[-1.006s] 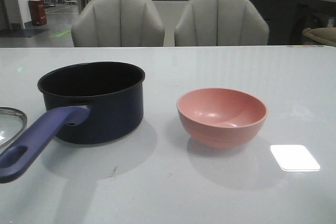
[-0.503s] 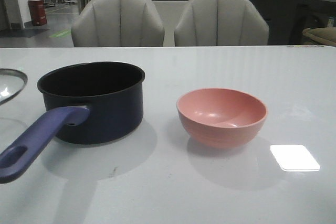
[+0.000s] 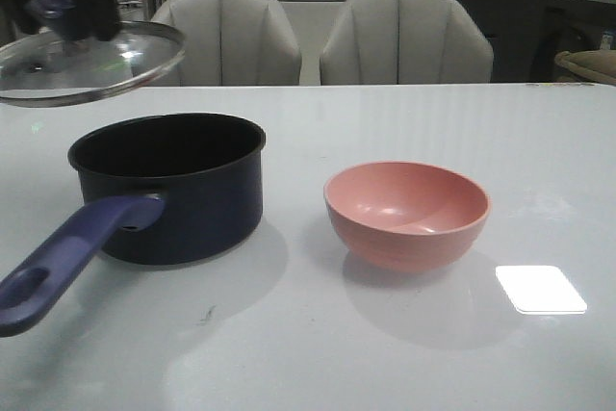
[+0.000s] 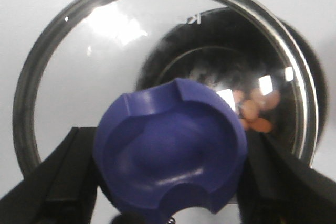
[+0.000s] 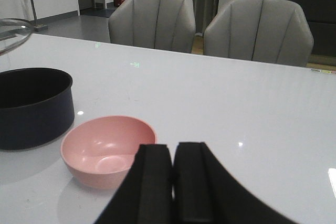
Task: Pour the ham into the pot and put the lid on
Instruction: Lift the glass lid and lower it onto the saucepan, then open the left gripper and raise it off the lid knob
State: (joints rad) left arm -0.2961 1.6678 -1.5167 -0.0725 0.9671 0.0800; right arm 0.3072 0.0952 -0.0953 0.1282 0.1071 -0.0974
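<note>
My left gripper (image 3: 69, 5) is shut on the dark blue knob (image 4: 170, 148) of the clear glass lid (image 3: 91, 64) and holds it in the air, above and to the left of the pot. The dark navy pot (image 3: 168, 185) stands on the table with its purple-blue handle (image 3: 67, 262) towards the front left. Through the lid glass in the left wrist view I see orange-pink ham chunks (image 4: 254, 111) inside the pot (image 4: 310, 77). My right gripper (image 5: 173, 156) is shut and empty, near the pink bowl (image 5: 107, 148).
The pink bowl (image 3: 406, 214) stands empty to the right of the pot. Two grey chairs (image 3: 308, 36) stand behind the table's far edge. A bright light patch (image 3: 539, 289) lies on the white table (image 3: 318, 344) at the front right.
The lid has risen from the table at the far left and moved right, towards the pot. The pot and bowl have not moved.
</note>
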